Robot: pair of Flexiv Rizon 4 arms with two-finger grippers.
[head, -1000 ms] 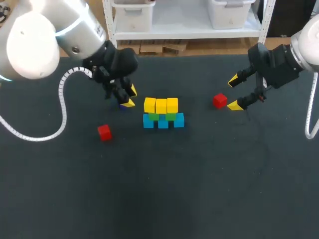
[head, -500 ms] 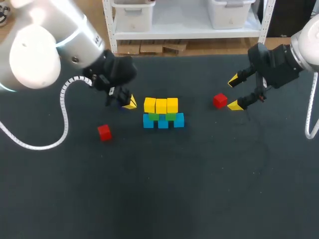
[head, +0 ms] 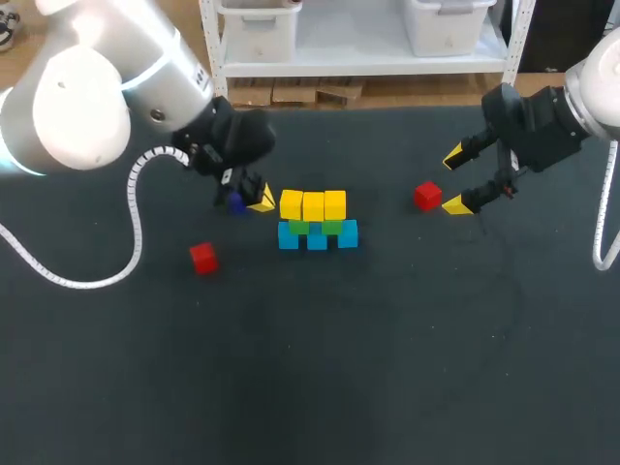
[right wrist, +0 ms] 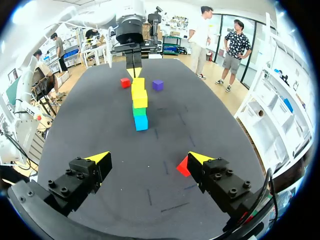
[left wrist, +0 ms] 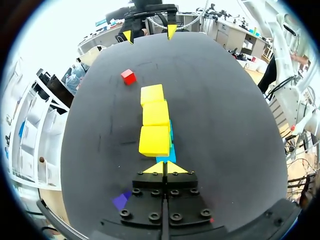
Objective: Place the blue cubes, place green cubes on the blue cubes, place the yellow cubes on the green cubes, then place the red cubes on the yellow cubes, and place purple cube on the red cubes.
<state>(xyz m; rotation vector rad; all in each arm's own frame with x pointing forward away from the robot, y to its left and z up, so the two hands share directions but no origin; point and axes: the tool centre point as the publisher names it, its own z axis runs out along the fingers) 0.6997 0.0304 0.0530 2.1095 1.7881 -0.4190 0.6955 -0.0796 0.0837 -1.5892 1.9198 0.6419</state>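
Three smooth yellow cubes top green cubes on blue cubes, mid-table. The left gripper, tips pressed together, is just left, beside the small purple cube. The right gripper is spread, with one red cube just left. A second red cube lies nearer, left.

No text, label or number can be read

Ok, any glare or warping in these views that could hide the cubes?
Head view: glare blows out the white shell of the left arm, yet the yellow cubes are evenly lit. Left wrist view: the table bulges with fisheye bending. Right wrist view: same bulge, but the purple cube shows plainly.
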